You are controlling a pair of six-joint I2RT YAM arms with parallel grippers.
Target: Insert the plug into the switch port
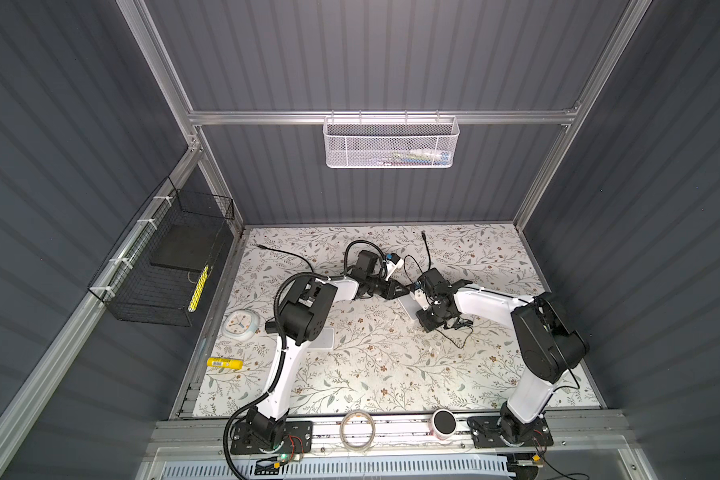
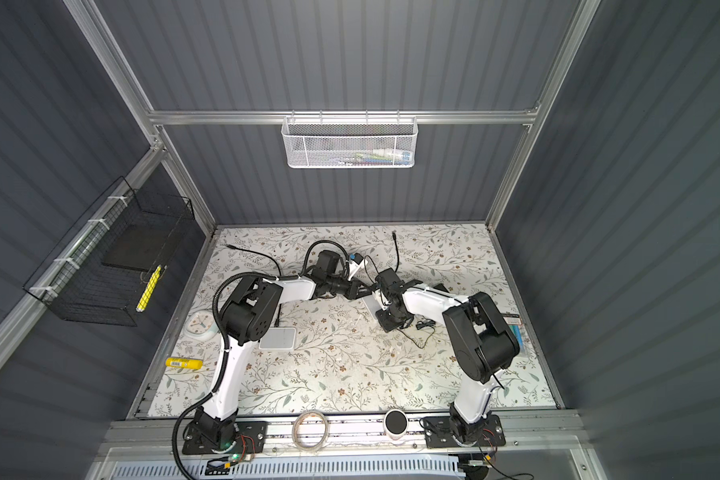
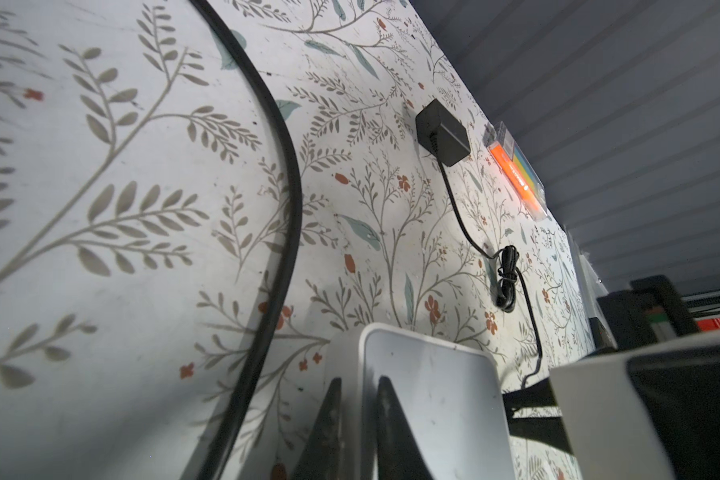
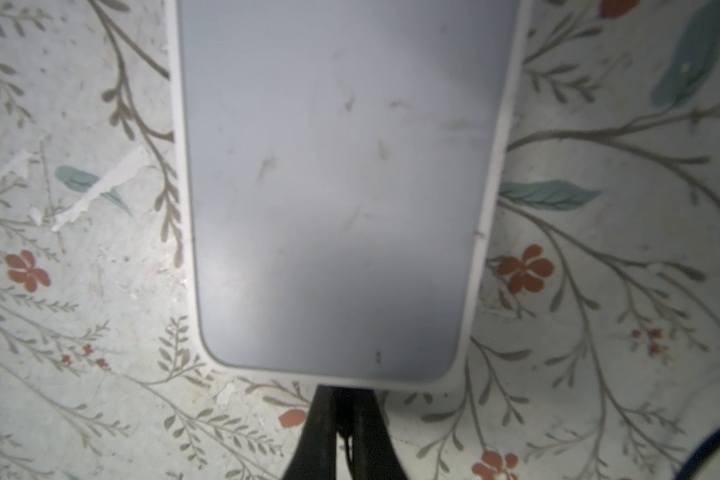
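The switch (image 4: 341,187) is a flat white box with a grey top face, lying on the flowered table mid-way between both arms (image 1: 408,306). My left gripper (image 3: 360,384) is slightly open around the switch's (image 3: 433,395) rim, one finger on each side of the edge. My right gripper (image 4: 344,392) is shut on something thin and dark, the plug, with its tips right against the switch's side. The plug itself is mostly hidden between the fingers. In both top views the two grippers (image 1: 402,291) (image 1: 417,296) are at different sides of the switch.
A black power adapter (image 3: 441,133) trails a thin bundled cord (image 3: 506,278) towards the right gripper. A thick black cable (image 3: 283,208) curves past the left fingers. A second white box (image 1: 327,336), a clock (image 1: 241,325) and a yellow tube (image 1: 224,363) lie at the left.
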